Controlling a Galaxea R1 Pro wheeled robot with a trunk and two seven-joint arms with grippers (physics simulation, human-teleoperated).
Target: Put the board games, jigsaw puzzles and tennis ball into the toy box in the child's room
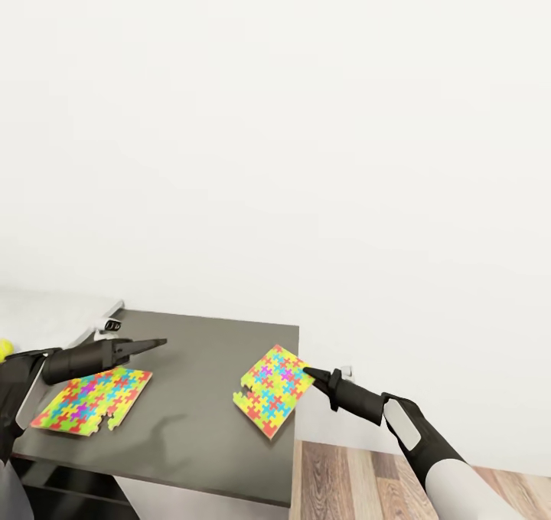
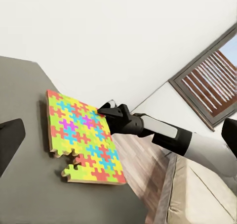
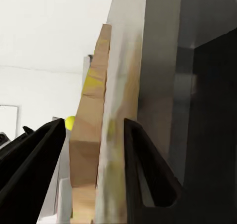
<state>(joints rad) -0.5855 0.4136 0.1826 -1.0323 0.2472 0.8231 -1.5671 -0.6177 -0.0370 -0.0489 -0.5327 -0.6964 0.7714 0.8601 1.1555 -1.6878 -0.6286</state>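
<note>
- right tool (image 1: 308, 371) straddles the edge of a jigsaw puzzle (image 1: 273, 390) at the desk's (image 1: 207, 351) near right corner, fingers either side, apparently clamped on it; that puzzle tilts up off the surface
- left tool (image 1: 158, 343) hovers above the second puzzle (image 1: 92, 400); whether its fingers are parted, I cannot tell
- tennis ball (image 1: 5, 347) sits at far left; judging from this, both puzzles and the ball remain unboxed

Matt dark-grey table (image 1: 207, 428), wood-edged glossy-printed jigsaw puzzles (image 1: 274, 390), matt black plastic-looking jaws, wood-plank floor (image 1: 344, 482).
</note>
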